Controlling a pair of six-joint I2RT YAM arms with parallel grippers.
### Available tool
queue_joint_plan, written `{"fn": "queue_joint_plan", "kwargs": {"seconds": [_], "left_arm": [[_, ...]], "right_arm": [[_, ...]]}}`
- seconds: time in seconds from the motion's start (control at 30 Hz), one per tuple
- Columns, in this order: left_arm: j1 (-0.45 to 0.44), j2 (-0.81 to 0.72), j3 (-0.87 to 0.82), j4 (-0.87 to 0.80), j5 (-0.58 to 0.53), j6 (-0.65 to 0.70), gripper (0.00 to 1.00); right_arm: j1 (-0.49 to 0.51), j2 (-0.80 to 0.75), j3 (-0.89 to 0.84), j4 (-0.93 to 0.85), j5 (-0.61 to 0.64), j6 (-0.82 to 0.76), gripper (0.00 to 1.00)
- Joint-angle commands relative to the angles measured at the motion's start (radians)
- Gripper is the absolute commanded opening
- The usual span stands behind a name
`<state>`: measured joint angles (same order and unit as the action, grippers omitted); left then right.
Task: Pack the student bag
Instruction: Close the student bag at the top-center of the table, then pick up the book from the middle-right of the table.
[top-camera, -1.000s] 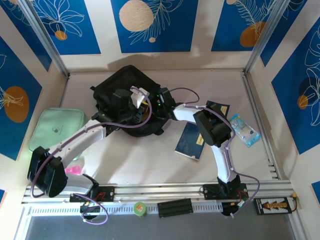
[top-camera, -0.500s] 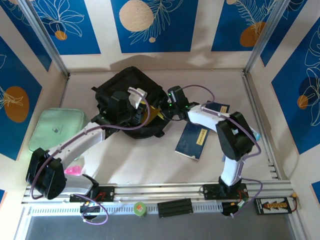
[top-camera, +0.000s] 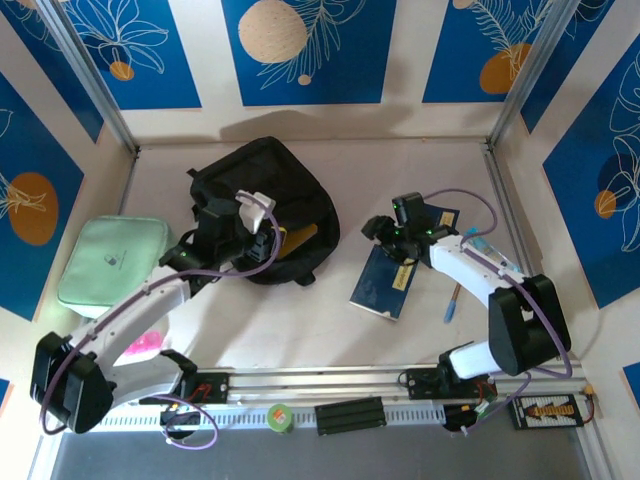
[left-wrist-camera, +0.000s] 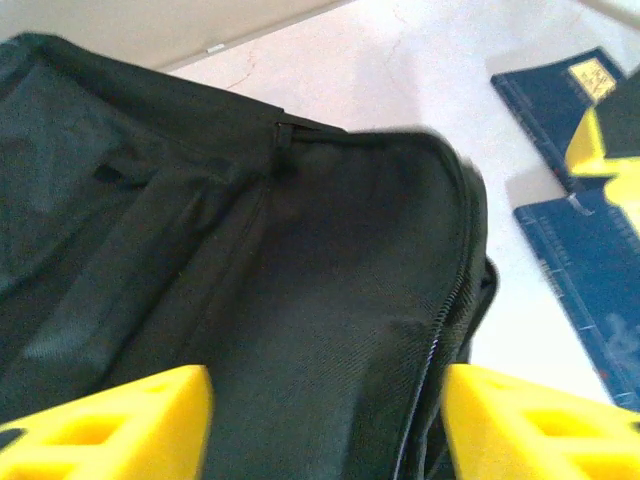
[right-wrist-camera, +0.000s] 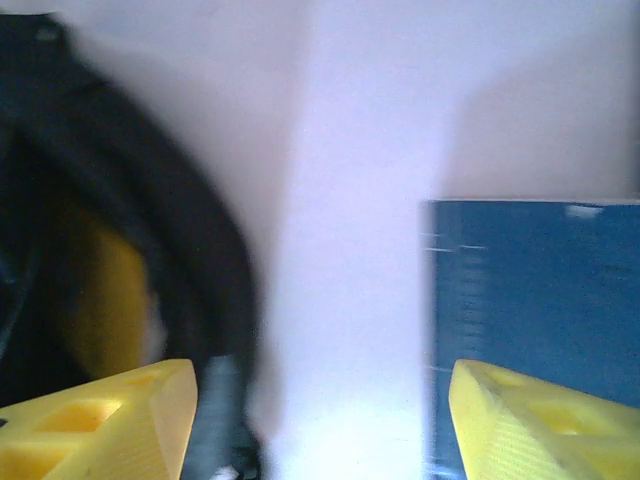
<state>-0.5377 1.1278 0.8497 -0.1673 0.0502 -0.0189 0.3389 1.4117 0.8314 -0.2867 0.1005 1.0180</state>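
Your left hand (left-wrist-camera: 325, 435) stands spread wide. Its two yellow fingers (left-wrist-camera: 110, 420) sit at the lower corners of the left wrist view, with the black fabric of the student bag (left-wrist-camera: 300, 300) showing between them and nothing pinched. From above, the left hand (top-camera: 278, 238) hovers over the near right part of the student bag (top-camera: 270, 180), which lies on the bench (top-camera: 300, 320) toward the back, left of centre. A mint-green pouch (top-camera: 110, 262) lies near it, on its left.

Your right hand (right-wrist-camera: 320, 425) is released too — fingers (right-wrist-camera: 545, 420) well apart over bare bench, gripping nothing. A blue notebook (right-wrist-camera: 540, 300) lies ahead on one side, the bag's dark edge on the other. In the top view the right hand (top-camera: 380, 232) hangs by the far end of the blue notebook (top-camera: 385, 282) — apart from the bag.
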Motion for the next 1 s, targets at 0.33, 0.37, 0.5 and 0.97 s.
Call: {"fn": "queue_joint_plan", "kwargs": {"seconds": [0.33,0.37,0.5,0.97], "left_arm": [[-0.122,0.206,0.27,-0.113,0.159,-0.272,0.76],[-0.146,0.241,0.289,-0.099,0.17,-0.291,0.76],[-0.243,0.38,0.368,-0.067,0.151,-0.341,0.75],[-0.415,0.852,0.674,-0.233,-0.003,-0.449,0.72]], "right_arm": [[-0.079,-0.063,-0.043,-0.281,0.244,-0.188,0.66],[-0.085,-0.076,-0.054,-0.285,0.251,-0.203,0.66],[-0.146,-0.1,-0.11,-0.22,0.123,-0.281,0.59],[-0.219,-0.002,-0.14,-0.238,-0.022,-0.259,0.35]]}}
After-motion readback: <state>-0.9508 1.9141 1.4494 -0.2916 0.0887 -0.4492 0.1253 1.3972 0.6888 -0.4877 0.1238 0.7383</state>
